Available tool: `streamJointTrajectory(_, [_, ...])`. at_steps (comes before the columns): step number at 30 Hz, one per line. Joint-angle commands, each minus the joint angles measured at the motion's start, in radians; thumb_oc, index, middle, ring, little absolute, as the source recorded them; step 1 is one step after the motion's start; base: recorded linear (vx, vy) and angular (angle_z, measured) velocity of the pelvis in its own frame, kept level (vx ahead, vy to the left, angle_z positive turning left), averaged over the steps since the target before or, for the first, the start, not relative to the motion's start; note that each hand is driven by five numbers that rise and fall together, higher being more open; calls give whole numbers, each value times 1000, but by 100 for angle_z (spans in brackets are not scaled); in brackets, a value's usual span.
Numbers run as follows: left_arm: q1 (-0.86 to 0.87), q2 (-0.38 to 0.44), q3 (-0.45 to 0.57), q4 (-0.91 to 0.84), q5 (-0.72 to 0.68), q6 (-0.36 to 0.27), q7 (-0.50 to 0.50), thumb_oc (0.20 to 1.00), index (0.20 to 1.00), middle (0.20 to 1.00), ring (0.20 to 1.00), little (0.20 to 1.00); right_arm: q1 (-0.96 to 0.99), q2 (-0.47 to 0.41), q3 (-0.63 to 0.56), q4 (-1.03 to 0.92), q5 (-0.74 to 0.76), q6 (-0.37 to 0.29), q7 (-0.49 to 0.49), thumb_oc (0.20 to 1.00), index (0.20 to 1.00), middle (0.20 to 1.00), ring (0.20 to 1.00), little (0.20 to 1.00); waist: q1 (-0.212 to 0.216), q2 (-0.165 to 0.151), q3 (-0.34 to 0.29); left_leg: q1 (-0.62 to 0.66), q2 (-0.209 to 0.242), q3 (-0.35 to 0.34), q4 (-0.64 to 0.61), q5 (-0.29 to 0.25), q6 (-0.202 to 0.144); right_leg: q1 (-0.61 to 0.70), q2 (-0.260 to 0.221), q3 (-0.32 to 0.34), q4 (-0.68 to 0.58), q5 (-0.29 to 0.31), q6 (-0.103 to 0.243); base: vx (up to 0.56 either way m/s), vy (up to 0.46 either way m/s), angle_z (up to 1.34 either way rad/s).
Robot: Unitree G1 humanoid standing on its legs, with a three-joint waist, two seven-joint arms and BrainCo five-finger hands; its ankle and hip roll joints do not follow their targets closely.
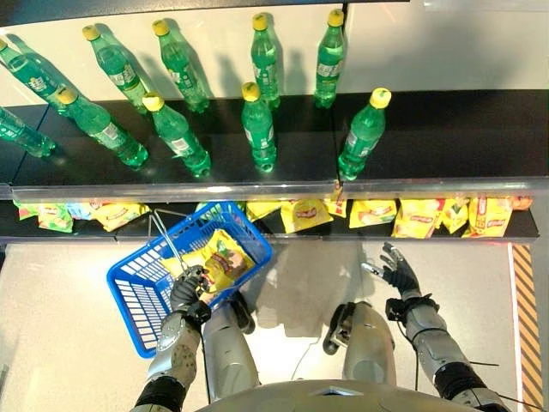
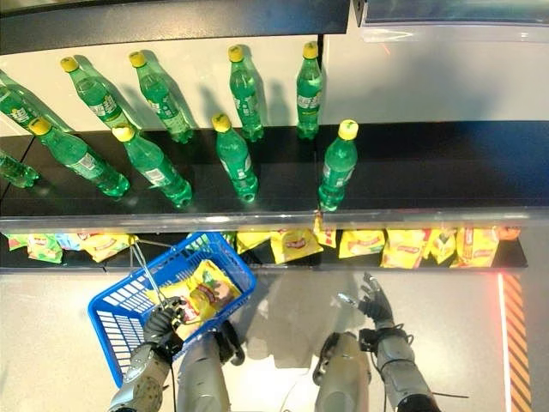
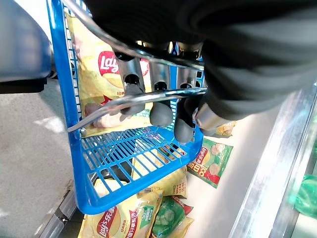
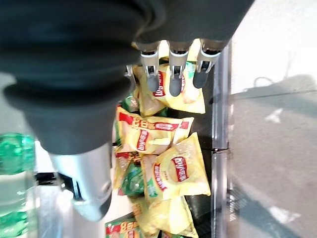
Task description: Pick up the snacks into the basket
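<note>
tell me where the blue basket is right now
The blue basket hangs at the robot's left, its wire handle held by the left hand, in front of the lower snack shelf, yellow snack bags inside.

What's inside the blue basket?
The blue plastic basket holds two yellow snack bags, seen in the eye views. The left hand grips its wire handle. Anything beneath the bags stays hidden.

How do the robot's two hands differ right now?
The left hand is curled round the metal handle of the blue plastic basket; the right hand holds nothing, fingers spread open. The left sits at the basket, the right reaches toward the yellow snack bags on the low shelf. Both wear dark ribbed covers.
</note>
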Motion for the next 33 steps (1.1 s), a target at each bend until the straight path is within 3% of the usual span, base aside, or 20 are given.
streamJointTrajectory(1, [19, 33, 11, -74, 9, -67, -16, 200, 200, 200, 200, 200, 10, -51, -14, -117, -35, -85, 14, 1000, 1000, 1000, 1000, 1000, -12, -1, -44, 17, 28, 3, 172, -158, -11, -10, -13, 16, -80, 114, 71, 20, 6, -6])
streamJointTrajectory(10, [33, 25, 0, -60, -9, -76, -28, 200, 200, 200, 200, 200, 87, -88, -67, -379, -33, -151, 27, 1000, 1000, 1000, 1000, 1000, -33, -9, -37, 37, 41, 14, 186, -169, -16, 8, -19, 15, -64, 97, 77, 9, 1, -1])
streamJointTrajectory(11, [40, 26, 1, -63, -13, -79, -26, 200, 200, 200, 200, 200, 103, -100, -96, -472, -51, -173, 10, 1000, 1000, 1000, 1000, 1000, -36, -9, -37, 41, 42, 14, 183, -169, -15, 12, -17, 13, -66, 95, 79, 0, 0, 0])
streamJointTrajectory(17, [60, 28, -13, -80, -28, -85, -22, 200, 200, 200, 200, 200, 99, -100, -156, -610, -76, -197, -45, 1000, 1000, 1000, 1000, 1000, -38, -10, -38, 50, 40, 15, 171, -164, -16, 26, -20, 6, -75, 98, 86, 23, 6, -1])
streamJointTrajectory(22, [68, 42, -28, -104, -31, -82, -20, 200, 200, 200, 200, 200, 33, -111, -178, -559, -124, -168, -114, 1000, 1000, 1000, 1000, 1000, -24, -14, -34, 61, 35, 17, 150, -155, -19, 45, -22, -4, -91, 107, 90, 16, 0, 1])
streamJointTrajectory(33, [91, 64, -40, -156, -3, -69, -35, 200, 200, 200, 200, 200, -76, -113, -172, -411, -149, -124, -160, 1000, 1000, 1000, 1000, 1000, 11, -11, -33, 62, 18, 11, 93, -124, -22, 57, -20, -22, -135, 137, 95, 4, -11, 3])
